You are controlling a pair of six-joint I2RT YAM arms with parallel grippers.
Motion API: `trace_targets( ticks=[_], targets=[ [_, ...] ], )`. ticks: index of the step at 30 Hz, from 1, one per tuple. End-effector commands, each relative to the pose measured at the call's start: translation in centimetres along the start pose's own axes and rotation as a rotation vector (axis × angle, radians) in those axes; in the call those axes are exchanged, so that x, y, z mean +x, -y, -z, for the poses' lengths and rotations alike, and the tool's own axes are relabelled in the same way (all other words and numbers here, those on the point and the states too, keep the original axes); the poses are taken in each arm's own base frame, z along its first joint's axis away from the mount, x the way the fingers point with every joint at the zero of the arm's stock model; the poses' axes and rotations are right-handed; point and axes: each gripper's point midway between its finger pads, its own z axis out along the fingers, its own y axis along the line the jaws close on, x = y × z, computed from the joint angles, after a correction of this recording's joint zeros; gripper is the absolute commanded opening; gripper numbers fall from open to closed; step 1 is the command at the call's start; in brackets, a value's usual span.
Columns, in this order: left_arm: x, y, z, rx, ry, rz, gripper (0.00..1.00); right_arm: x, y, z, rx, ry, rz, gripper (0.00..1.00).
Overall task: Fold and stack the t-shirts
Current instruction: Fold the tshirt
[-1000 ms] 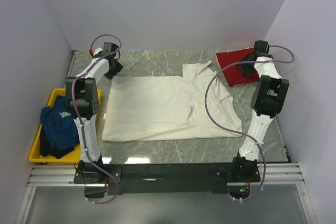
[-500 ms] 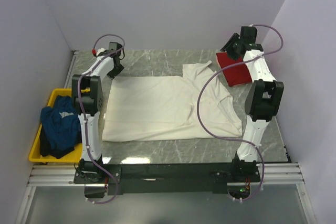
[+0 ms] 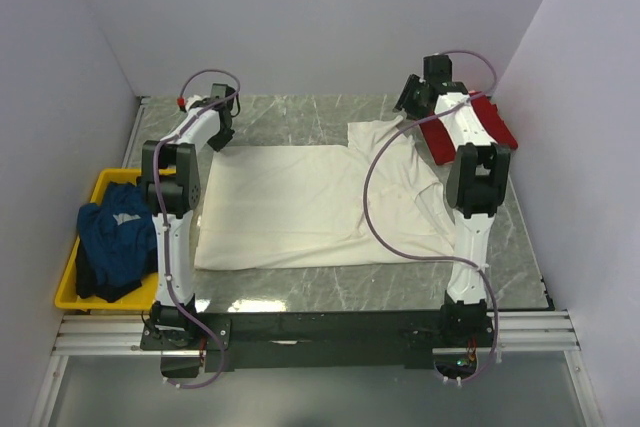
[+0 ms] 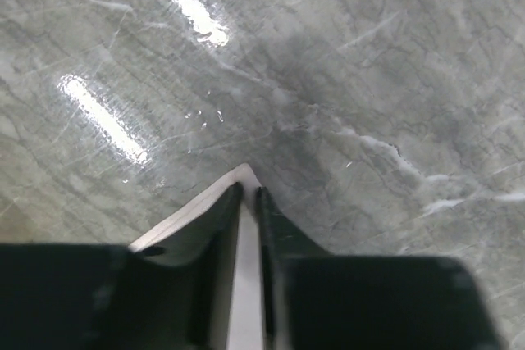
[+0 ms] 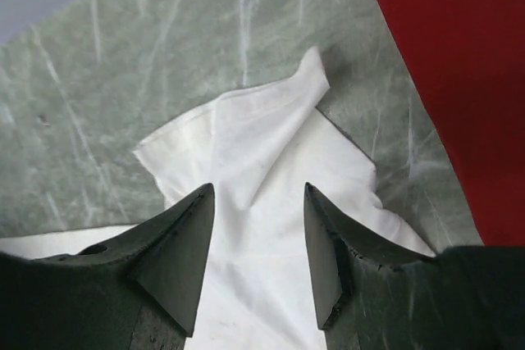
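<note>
Since a second ago my right arm has swung off the red t-shirt [image 3: 437, 140] and moved left along the far edge of the worktop [image 3: 300, 115]. My right pincer [image 5: 254, 202] now hangs over the bunched sleeve of the cream-white t-shirt [image 3: 300, 202]. Its fingers are spread apart with the sleeve's white folds between them, and it grips nothing. The red t-shirt lies near the far right corner, just beside that sleeve, and my forearm hides part of it from above.

My left pincer [image 4: 248, 193] stood wide a second ago. It has drawn in and is now clenched on the cream-white t-shirt's far left corner; the tip of the cloth pokes out past the fingertips onto the marble. That arm has barely shifted.

The cream-white t-shirt lies spread flat across the middle of the worktop as it did before. The dark blue t-shirt [image 3: 115, 237] sits crumpled in the yellow tray [image 3: 68, 292] at the left edge, unchanged.
</note>
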Motion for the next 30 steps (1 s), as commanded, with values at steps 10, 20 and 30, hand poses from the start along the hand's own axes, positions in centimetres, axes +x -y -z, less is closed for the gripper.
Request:
trace_targets(
  ticks=[10, 20, 30],
  targets=[
    [-0.6, -2.8, 0.6, -0.064, 0.020, 0.005, 0.01, -0.1, 2.1, -1.3, 0.091, -0.031, 0.112, 0.55],
    [-1.1, -3.2, 0.9, -0.049, 0.015, 0.008, 0.01, 0.3, 1.0, -3.7, 0.017, -0.043, 0.065, 0.55],
    [-0.9, -2.9, 1.1, -0.026, 0.007, 0.009, 0.01, 1.5, 0.2, -6.2, -0.032, -0.064, -0.104, 0.54]
  ],
)
